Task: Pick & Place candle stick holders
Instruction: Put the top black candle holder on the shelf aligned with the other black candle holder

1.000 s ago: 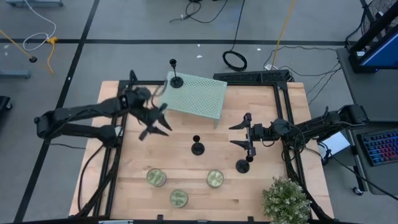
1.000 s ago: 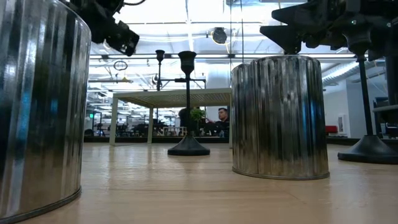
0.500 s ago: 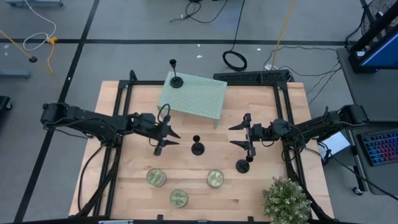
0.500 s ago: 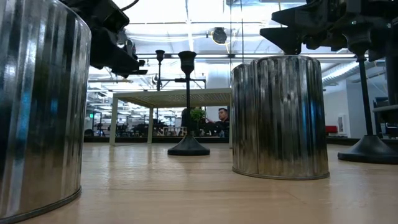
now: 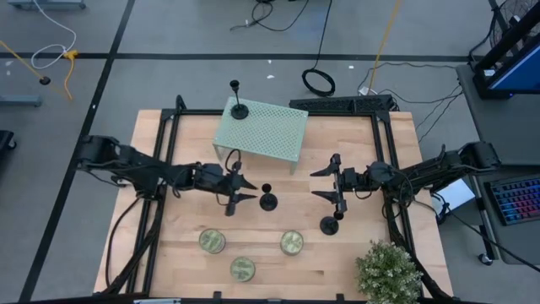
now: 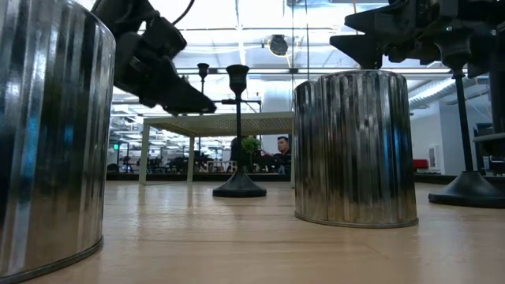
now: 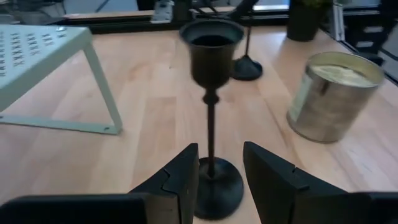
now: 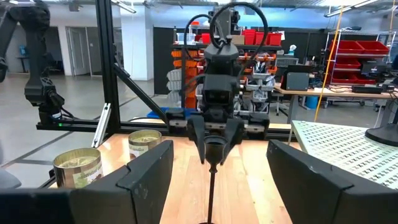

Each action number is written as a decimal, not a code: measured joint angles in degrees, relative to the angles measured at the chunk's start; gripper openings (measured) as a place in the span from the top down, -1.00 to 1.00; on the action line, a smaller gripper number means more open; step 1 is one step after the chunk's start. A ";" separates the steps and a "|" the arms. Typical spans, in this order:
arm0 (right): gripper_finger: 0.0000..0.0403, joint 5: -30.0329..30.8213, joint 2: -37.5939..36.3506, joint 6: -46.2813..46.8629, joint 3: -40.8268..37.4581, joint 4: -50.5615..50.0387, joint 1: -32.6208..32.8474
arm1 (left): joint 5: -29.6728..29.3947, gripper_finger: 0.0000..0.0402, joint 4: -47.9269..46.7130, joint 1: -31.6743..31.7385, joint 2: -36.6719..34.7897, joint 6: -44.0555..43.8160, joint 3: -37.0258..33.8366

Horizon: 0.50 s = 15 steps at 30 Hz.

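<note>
Three black candle stick holders show. One (image 5: 240,110) stands on the green perforated stand (image 5: 270,131). One (image 5: 267,199) stands on the table's middle, also in the left wrist view (image 7: 211,118). One (image 5: 329,224) stands by its base near my right gripper. My left gripper (image 5: 246,190) is open, level, just left of the middle holder. In its wrist view (image 7: 217,171) the fingers stand on either side of the holder's lower stem and base, apart from it. My right gripper (image 5: 325,184) is open and empty, facing the middle holder (image 8: 212,149).
Three metal tins with candles (image 5: 212,241), (image 5: 242,268), (image 5: 292,242) stand near the front edge; two (image 6: 47,134), (image 6: 355,146) loom large in the low view. A potted plant (image 5: 388,270) stands at the front right corner. A black frame (image 5: 384,143) borders the table.
My left gripper has gone from beside the green stand toward the table's right and near edge and down, and has turned level, its open fingers now at the middle holder. The holders have stayed where they were.
</note>
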 joint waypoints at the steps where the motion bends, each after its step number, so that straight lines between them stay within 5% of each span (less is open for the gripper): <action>1: -0.26 0.00 0.00 0.00 -0.01 0.00 0.00 | -0.10 0.33 0.84 0.00 0.92 -0.53 0.00; 15: -0.26 0.00 0.00 -0.04 -0.02 -0.02 0.00 | -0.87 0.33 18.41 0.00 13.77 -3.00 0.46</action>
